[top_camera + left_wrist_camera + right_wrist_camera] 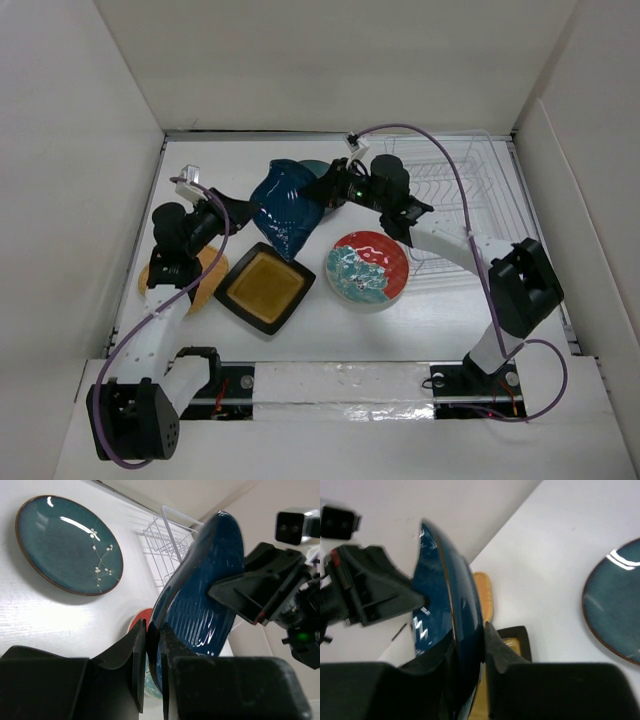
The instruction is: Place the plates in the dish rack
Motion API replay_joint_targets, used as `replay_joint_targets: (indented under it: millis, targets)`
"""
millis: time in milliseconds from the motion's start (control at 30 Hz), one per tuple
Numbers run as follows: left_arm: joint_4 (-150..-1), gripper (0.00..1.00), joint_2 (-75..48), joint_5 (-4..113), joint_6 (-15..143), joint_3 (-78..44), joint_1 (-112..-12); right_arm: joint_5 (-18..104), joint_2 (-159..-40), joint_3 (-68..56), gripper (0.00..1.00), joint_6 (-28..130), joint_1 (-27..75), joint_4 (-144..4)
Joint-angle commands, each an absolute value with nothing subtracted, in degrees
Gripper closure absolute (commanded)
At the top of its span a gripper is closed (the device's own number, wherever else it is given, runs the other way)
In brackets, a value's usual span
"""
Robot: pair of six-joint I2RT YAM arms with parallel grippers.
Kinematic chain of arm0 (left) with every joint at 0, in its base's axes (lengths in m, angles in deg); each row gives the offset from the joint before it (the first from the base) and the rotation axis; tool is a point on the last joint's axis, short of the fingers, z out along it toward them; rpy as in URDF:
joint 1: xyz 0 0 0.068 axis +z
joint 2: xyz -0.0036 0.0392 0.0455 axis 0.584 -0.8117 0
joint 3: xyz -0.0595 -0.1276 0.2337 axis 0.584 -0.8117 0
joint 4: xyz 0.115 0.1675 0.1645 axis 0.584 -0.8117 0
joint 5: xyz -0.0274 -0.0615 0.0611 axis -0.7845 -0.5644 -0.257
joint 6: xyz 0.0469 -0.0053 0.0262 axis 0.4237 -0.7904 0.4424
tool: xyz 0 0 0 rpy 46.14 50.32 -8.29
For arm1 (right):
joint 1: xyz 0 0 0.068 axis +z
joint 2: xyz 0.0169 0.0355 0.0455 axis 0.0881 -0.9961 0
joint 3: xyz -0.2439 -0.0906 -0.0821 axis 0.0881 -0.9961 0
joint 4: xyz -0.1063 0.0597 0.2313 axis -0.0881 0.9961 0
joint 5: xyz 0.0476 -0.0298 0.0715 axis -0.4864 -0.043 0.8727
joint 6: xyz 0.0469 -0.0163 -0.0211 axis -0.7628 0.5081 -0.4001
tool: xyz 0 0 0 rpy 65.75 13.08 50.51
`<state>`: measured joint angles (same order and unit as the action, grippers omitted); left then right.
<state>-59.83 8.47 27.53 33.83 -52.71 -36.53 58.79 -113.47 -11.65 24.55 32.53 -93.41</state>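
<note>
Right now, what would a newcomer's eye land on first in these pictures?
The dark blue plate stands out most. It is held up on edge over the back middle of the table, with the left gripper and the right gripper clamped on its rim from opposite sides. Next comes the red-teal-white marbled plate, lying flat near the centre, and then the white dish rack at the back right.

Top view: teal plate (316, 167) mostly hidden behind the dark blue plate (288, 208), tan-orange plate (208, 288) left of it half under the left arm (190, 235); wrist views: marbled plate (142, 615) just a sliver behind it, teal plate frame-cut, blue rim blurred.
</note>
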Motion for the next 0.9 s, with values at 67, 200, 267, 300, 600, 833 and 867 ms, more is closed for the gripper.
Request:
replay_joint_targets:
  millis: [67, 200, 267, 300, 600, 833, 867]
  targets:
    - [-51.49, 0.81, 9.8, 25.58, 30.67, -51.25, -36.79, 63.82, -113.92, -9.13, 0.98, 21.53, 33.0, -100.25]
    - [-53.85, 0.47, 9.89, 24.79, 32.42, -49.5, -36.79, 59.16, -110.32, -9.84, 1.0, 24.42, 31.6, -96.3]
    - [-54.47, 0.37, 10.59, 24.61, 32.96, -49.05, -37.31, 57.49, -108.3, -8.35, 1.0, 26.27, 29.05, -92.1]
    - [-54.82, 0.34, 10.94, 25.13, 33.39, -48.62, -38.01, 56.79, -107.34, -7.99, 1.0, 27.84, 28.18, -90.76]
    - [-64.23, 0.36, 13.14, 30.58, 42.09, -43.96, -47.15, 35.62, -97.49, 2.97, 1.0, 46.54, 13.87, -62.47]
    - [-69.05, 0.49, 16.12, 34.89, 46.39, -43.61, -58.92, 15.13, -102.39, 17.29, 1.0, 57.04, 4.72, -40.51]
    - [-69.41, 0.5, 16.48, 35.24, 46.84, -43.69, -61.46, 15.03, -103.28, 18.54, 1.0, 57.39, 3.83, -39.69]
